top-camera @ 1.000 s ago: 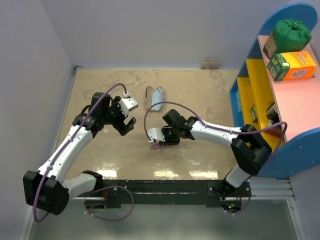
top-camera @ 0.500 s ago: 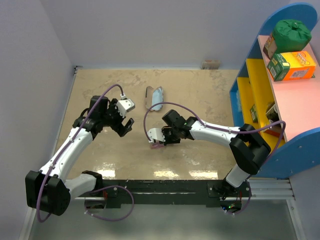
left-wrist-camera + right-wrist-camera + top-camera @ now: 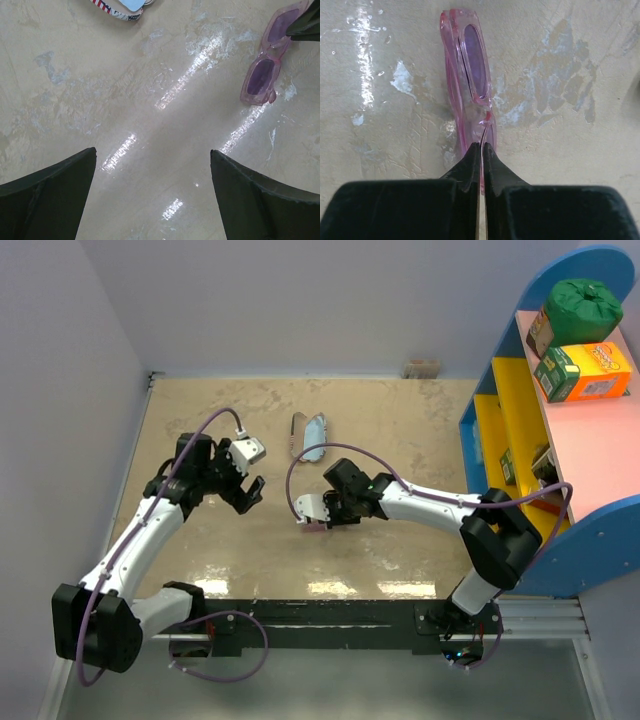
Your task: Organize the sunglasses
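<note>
Case: the flag-print case (image 3: 310, 437) lies on the table (image 3: 400, 430) beyond the sunglasses (image 3: 313, 527), well apart from them; something pale blue shows in it (cloth or lining, I cannot tell which).
Shelf: the blue and yellow shelf (image 3: 500, 420) stands far to the right of the sunglasses; on its pink top sit a green bag (image 3: 585, 305) and an orange and green box (image 3: 585, 372).
Sunglasses: pink translucent frame, tipped up on edge on the table near its middle, lenses tinted purple in the wrist views.
Right gripper (image 3: 481, 146): stretched in low from the right, its fingers clenched almost together on the near half of the sunglasses, with a thin pink edge caught between them (the far lens lies free beyond the tips).
Left gripper (image 3: 248, 495): to the left of the sunglasses and apart from them, pointed down at the table, jaws spread wide and holding nothing.
In the way: only bare, scuffed table lies between the left gripper and the sunglasses.
</note>
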Available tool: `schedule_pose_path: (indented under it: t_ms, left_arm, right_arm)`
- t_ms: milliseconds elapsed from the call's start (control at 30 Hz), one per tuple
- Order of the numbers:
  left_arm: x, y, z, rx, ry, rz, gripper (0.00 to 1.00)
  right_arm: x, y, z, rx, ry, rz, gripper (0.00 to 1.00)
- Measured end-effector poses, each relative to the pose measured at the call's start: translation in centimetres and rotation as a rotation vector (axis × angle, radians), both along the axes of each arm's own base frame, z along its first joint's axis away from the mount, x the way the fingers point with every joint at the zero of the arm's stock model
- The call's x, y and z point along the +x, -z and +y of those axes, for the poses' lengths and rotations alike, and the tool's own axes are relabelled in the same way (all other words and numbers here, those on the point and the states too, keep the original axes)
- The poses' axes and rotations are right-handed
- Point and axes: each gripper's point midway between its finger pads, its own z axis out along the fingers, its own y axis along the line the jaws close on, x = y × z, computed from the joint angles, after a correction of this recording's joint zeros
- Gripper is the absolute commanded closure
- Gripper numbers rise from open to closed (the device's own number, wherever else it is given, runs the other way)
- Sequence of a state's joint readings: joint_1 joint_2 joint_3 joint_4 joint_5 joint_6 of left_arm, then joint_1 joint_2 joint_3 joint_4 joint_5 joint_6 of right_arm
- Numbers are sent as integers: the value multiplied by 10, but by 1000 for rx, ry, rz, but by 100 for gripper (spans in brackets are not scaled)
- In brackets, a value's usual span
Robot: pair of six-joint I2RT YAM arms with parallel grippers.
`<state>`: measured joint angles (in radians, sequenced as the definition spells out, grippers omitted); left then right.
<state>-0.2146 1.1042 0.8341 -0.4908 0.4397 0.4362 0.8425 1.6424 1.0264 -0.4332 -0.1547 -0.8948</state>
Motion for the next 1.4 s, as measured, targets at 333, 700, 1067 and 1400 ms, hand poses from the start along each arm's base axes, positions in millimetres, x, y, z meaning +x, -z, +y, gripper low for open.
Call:
schedule_pose_path:
  t_ms: [333, 700, 1067, 1400]
  left_arm:
    - [0, 3, 7, -22, -23, 12, 0]
    - [0, 2, 9, -37, -26, 16, 0]
    - [-1, 6, 11, -46, -30, 28, 0]
    - [0, 6, 14, -51, -41, 28, 0]
  right_arm:
    - [13, -28, -4, 4, 0, -102, 100]
    - [26, -64, 4, 86, 7, -214, 100]
    - [34, -65, 4, 87, -62, -323, 100]
    - [31, -78, 4, 71, -291, -503, 100]
